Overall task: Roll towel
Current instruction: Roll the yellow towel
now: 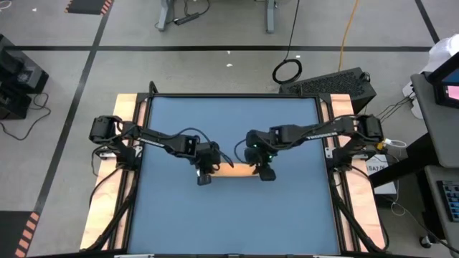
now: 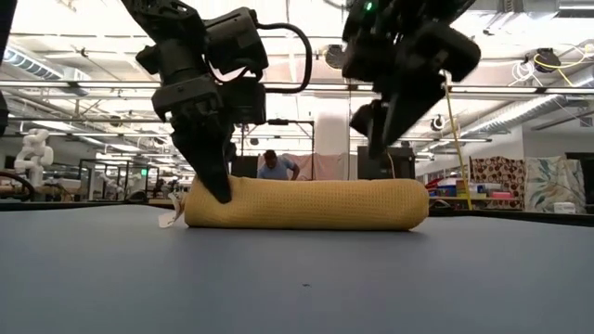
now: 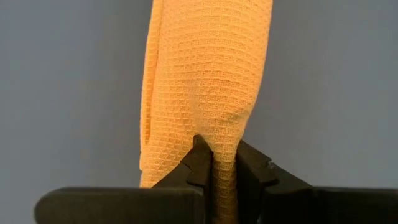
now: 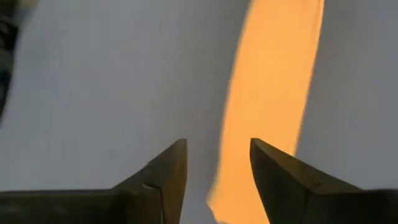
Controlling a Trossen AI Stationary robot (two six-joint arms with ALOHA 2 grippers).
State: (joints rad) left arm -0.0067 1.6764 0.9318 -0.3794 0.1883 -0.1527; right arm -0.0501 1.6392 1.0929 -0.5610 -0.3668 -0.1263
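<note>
Now | towel [image 2: 306, 204] rolled | left pincer [image 3: 222, 165] pinching it | right pincer [image 4: 217, 165] parted

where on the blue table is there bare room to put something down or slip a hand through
Bare blue table lies behind the rolled orange-yellow waffle towel, and in front of it. Crowded at mid-table: the left gripper pinches one towel end, and the right gripper hangs open over the other.

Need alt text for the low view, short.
A rolled orange-yellow towel lies on the blue table. The left hand pinches its tagged end; the right hand hangs open just above the other end. A person stands far behind.
</note>
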